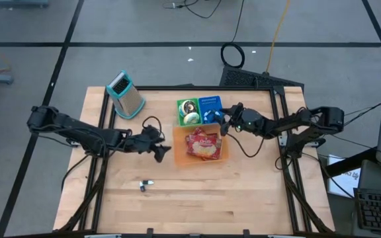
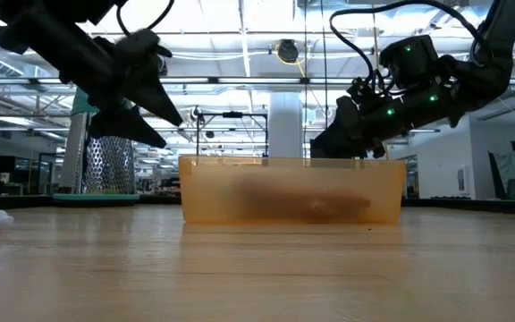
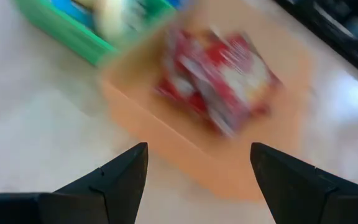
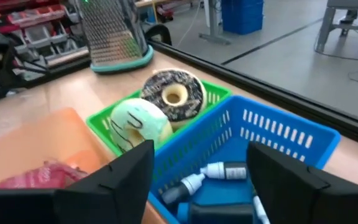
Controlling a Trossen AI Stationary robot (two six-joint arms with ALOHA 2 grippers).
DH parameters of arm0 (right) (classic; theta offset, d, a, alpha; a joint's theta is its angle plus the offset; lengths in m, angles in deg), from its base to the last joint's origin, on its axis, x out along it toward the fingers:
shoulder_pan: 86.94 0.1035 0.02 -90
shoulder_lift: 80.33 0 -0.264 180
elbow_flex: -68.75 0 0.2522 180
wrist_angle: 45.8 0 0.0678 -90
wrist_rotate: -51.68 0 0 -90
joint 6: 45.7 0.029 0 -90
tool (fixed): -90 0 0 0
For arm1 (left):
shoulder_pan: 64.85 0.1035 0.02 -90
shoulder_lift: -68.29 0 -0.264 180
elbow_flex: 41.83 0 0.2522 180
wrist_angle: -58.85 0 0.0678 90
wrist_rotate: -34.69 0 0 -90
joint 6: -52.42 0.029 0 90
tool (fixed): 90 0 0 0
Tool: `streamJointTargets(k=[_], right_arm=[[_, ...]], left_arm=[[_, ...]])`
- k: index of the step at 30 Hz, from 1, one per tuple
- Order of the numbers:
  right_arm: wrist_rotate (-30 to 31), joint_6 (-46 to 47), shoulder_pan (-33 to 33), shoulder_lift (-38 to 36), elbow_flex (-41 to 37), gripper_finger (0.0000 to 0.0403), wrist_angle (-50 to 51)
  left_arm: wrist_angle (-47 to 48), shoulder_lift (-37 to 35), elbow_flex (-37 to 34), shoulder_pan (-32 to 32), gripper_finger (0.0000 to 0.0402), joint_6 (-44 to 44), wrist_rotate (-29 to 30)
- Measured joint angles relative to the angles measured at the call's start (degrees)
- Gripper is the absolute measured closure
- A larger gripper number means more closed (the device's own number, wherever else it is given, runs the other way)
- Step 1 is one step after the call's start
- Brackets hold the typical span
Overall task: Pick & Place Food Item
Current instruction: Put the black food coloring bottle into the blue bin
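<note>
Two end effectors spread wide, snack packet lying in orange bin

Two arms reaching in from opposite sides of the worktop [image 1: 197, 192]. Lying flat inside the orange bin [image 1: 220, 158]: a red snack packet [image 1: 202, 145], apparently the food item of the task, touched by neither arm. Judging from that, looking like a placement already made rather than one about to begin.

Hovering just beside the bin's left wall: left end effector [image 1: 163, 151], fingers [image 3: 120, 177] spread wide and holding nothing, pointing toward the packet as its wrist view shows. Probably moving clear of the bin so as not to block the other arm.

Hanging over the blue basket [image 1: 211, 104] behind the bin: right end effector [image 1: 226, 121], fingers [image 4: 123, 174] also standing apart with nothing between them. Below it in the basket, a couple of small bottles [image 4: 219, 171]. Sitting next to that, a green basket [image 1: 180, 106] carrying two donuts, one dark-frosted [image 4: 173, 93] and one pale green [image 4: 138, 124], side by side and touching.

Standing well apart at the worktop's far left corner: a metal grater [image 1: 126, 94] on a teal base. Lying together near the front: two small black-and-white bottles.

Keeping the right arm raised above the basket rims, likely to avoid snagging them on any next reach.
</note>
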Motion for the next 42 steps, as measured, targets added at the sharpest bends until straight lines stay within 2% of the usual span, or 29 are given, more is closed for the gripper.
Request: streamJointTargets(k=[4,11,15,21,34,39,42], right_arm=[[0.0,0.0,0.4,-0.2,0.1,0.0148,-0.1],[0.0,-0.4,0.4,-0.2,0.1,0.0153,-0.1],[0.0,-0.4,0.4,-0.2,0.1,0.0152,-0.1],[0.0,-0.4,0.4,-0.2,0.1,0.0153,-0.1],[0.0,-0.1,0.4,-0.2,0.1,0.0156,-0.1],[0.0,0.0,0.4,-0.2,0.1,0.0156,-0.1],[0.0,0.0,0.4,-0.2,0.1,0.0158,-0.1]], left_arm=[[5.1,-0.6,2.7,-2.5,0.0117,-2.6,-8.3],[10.7,-0.1,6.0,-13.2,0.0117,-4.9,-12.7],[14.8,1.0,6.0,-19.9,0.0117,0.2,-12.6],[21.2,5.8,6.0,-26.7,0.0117,-1.4,-10.2],[21.6,18.8,6.3,-28.5,0.0117,-2.2,-9.0],[21.6,19.7,6.3,-28.5,0.0117,-1.5,-8.4],[21.5,19.7,6.2,-28.5,0.0131,-1.1,-8.2]])
